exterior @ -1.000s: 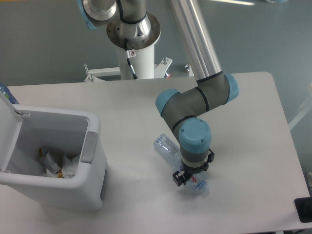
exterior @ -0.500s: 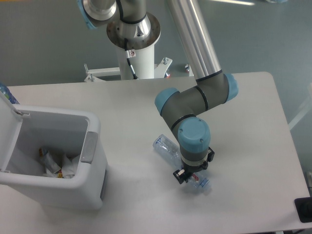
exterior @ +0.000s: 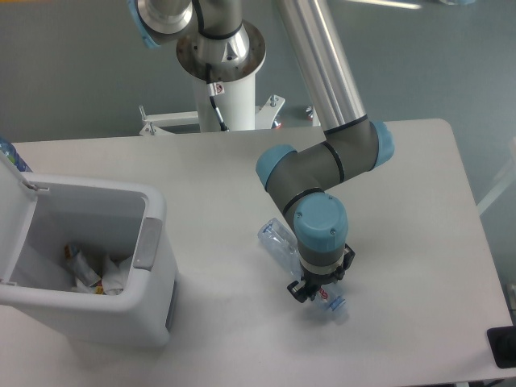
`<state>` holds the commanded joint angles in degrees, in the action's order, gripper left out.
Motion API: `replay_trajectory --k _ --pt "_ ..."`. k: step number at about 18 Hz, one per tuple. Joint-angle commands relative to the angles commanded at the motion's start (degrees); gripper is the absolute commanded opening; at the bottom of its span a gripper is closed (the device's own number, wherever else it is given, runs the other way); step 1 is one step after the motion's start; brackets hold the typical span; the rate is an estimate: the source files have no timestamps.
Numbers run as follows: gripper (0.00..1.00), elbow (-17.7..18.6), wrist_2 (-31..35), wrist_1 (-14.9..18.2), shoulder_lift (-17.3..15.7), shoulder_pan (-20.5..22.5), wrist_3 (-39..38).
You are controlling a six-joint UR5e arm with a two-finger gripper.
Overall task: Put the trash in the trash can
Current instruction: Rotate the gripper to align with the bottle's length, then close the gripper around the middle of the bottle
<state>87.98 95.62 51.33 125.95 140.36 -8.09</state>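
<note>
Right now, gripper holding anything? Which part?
Cannot be told: the gripper is down on the clear plastic bottle, nearer its cap end, but the wrist hides the fingers.

The bottle (exterior: 278, 241) is clear shiny plastic. Trash can (exterior: 153, 274) looks like smooth white plastic, table (exterior: 419, 210) is matt pale grey.

bottle (exterior: 278, 242) base nudged slightly right/down | pincer (exterior: 316, 295) at about the same height vs 1s ago
</note>
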Motion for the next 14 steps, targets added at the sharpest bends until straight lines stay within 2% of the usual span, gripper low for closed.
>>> replay_trajectory --k 6,9,14 --pt "0.61 -0.61 -0.44 -1.05 -2.98 0.00 1.05" --pt "0.61 -3.42 -3.85 -4.30 -4.83 0.44 2.90" --pt "0.61 -11.94 -15.53 -5.01 -6.59 1.23 2.90"
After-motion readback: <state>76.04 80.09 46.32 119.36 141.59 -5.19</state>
